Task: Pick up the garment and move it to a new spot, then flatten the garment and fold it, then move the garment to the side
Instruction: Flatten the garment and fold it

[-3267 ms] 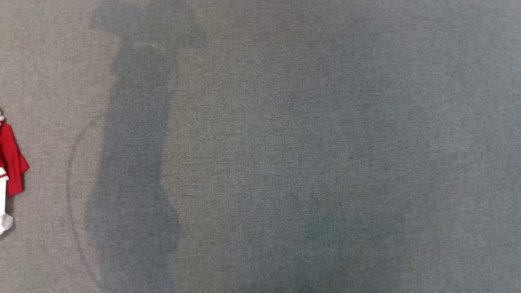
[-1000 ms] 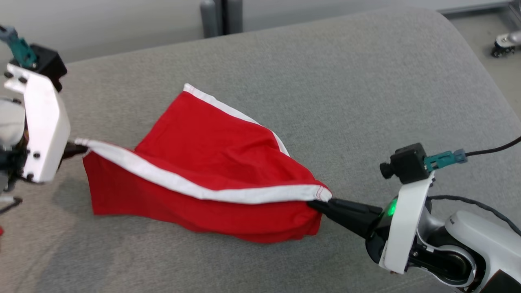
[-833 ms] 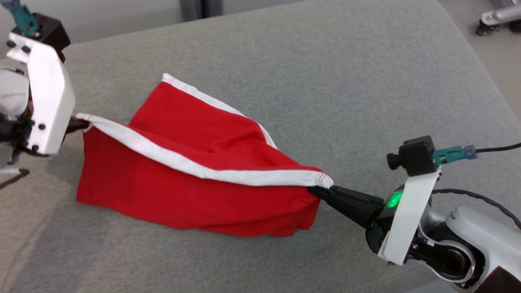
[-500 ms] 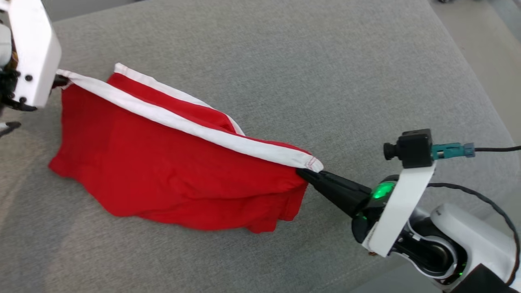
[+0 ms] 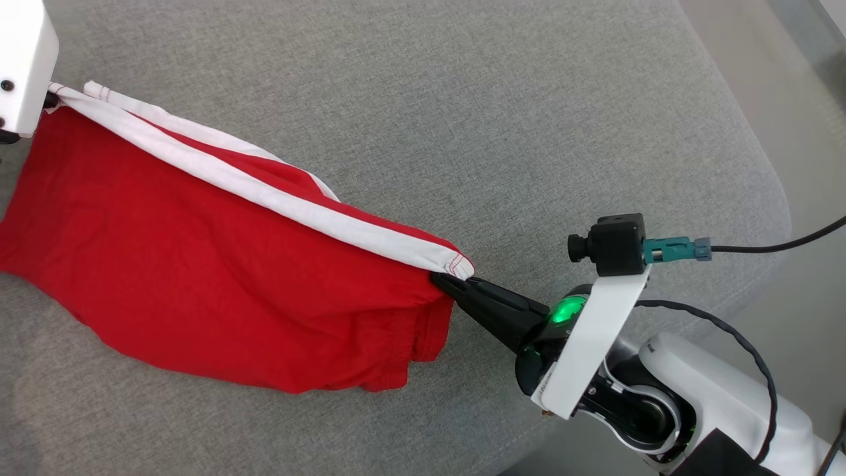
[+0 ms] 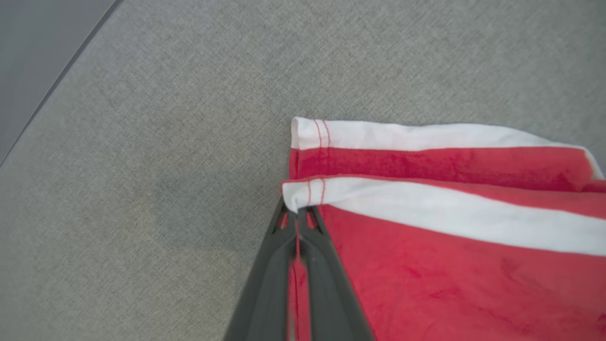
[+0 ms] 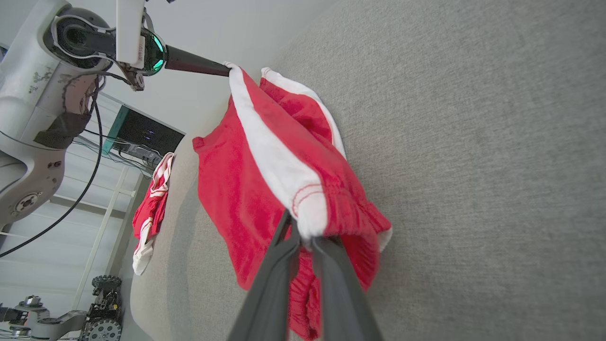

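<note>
Over the grey cushion (image 5: 529, 99), clamped tight on the red garment (image 5: 198, 277) with left gripper (image 6: 297, 210) and right gripper (image 5: 444, 282). Holding the white hem (image 5: 370, 239) taut, apparently for a flat spread.

Head looks down; 2 wrist views, seemingly close, share garment (image 5: 198, 277).

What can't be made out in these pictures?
Head view: white camera mount hides most of the left pincer; left edge cuts the red cloth garment with white trim.
Left wrist view: garment runs past right and bottom edges.
Right wrist view: second red-and-white garment, too small to identify.
</note>
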Robot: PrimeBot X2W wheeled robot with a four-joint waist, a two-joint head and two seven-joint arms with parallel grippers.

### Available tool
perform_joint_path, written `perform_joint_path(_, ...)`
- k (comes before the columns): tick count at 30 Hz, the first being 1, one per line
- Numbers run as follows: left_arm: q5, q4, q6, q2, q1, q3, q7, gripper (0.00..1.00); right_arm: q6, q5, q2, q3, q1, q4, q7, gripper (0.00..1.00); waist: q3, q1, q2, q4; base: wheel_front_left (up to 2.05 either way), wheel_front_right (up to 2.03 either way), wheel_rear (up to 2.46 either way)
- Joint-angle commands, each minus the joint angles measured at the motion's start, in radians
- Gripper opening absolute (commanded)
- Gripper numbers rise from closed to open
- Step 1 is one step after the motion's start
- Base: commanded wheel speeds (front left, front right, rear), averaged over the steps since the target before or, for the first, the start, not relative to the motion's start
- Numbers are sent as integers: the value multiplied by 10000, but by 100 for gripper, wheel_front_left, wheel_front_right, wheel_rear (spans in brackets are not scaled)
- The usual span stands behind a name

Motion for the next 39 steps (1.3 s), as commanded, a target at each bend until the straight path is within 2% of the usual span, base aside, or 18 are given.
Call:
perform_joint_path(1,59,123,-18,-25,-109,13,-104,0,3,-125,98,-2,-145,140,-97,0,133,0,0,-105,0,0,0)
perform_joint_path(4,176,321,-85,-53,-126,-31,-236,0,3,-215,299,57,-224,313,-56,0,203,0,0,-121,0,0,0)
perform_joint_path(5,189,379,-103,-90,-134,-36,-304,9,3,-247,351,84,-275,359,-27,0,210,0,0,-119,0,0,0)
perform_joint_path(6,173,494,-159,-172,-76,-51,-378,81,3,-256,407,129,-335,447,4,0,190,0,0,-108,0,0,0)
perform_joint_path(7,166,542,-199,-226,-46,-56,-451,100,3,-273,433,152,-362,477,38,19,169,0,0,-96,0,0,0)
perform_joint_path(8,169,585,-192,-280,-27,-35,-533,100,3,-284,467,163,-378,503,48,48,149,0,0,-83,0,0,0)
perform_joint_path(9,160,643,-227,-330,-3,-24,-600,100,3,-291,494,172,-386,525,61,100,127,0,0,-70,0,0,0)
perform_joint_path(16,-89,950,-406,-494,108,61,-691,100,3,-370,488,212,-363,678,101,100,-94,0,0,6,0,0,0)
perform_joint_path(23,-167,1107,-541,-71,434,-16,-649,100,3,-327,134,-12,100,651,17,100,-472,0,0,-146,0,0,0)
perform_joint_path(31,-461,963,-424,640,1173,-112,-427,100,3,-495,-582,-807,946,-128,-523,100,-489,0,0,-535,0,0,0)
perform_joint_path(34,-570,790,-375,814,1398,-151,-277,100,3,-656,-1065,-1252,1383,-444,-751,100,-433,0,0,-637,0,0,0)
perform_joint_path(39,-949,394,-262,953,1756,-133,5,100,3,-782,-1512,-2059,2065,-814,-891,100,-359,0,0,-735,0,0,0)
